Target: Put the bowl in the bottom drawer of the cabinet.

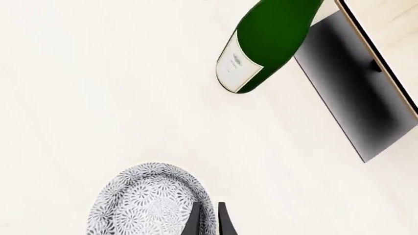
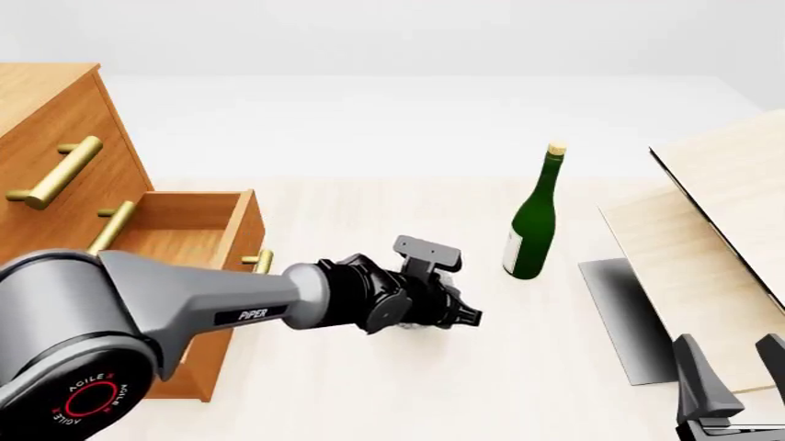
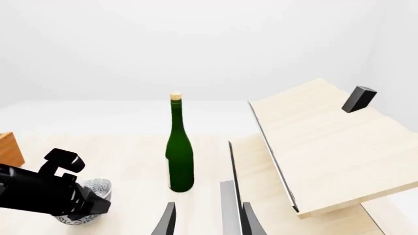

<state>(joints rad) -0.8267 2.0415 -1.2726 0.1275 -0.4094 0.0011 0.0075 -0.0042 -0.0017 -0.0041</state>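
Your left fingers (image 1: 207, 219), two dark tapered blades, stand either side of the rim of the bowl (image 1: 151, 200), one inside and one outside; whether they pinch it, you cannot tell. The bowl is small, round and glossy, white-grey with a fine flower-like speckle, and sits on the pale, smooth worktop (image 2: 368, 386) in front of the cabinet, largely hidden by the left gripper (image 2: 472, 317) in the front view. Your right fingers (image 3: 205, 220), two grey blades, stand apart with nothing between them, near the worktop's right edge.

One green glass bottle (image 2: 532, 225) with a cream label and a cork stands upright, well right of the bowl. Beyond it, pale wood panels (image 2: 711, 230) lean over a dark flat plate (image 2: 620, 317).

At the left, the cabinet (image 2: 55, 119), of orange-brown wood, shows three brass bar handles. One drawer (image 2: 184, 230) is pulled out, open at the top; the arm hides which tier it belongs to.
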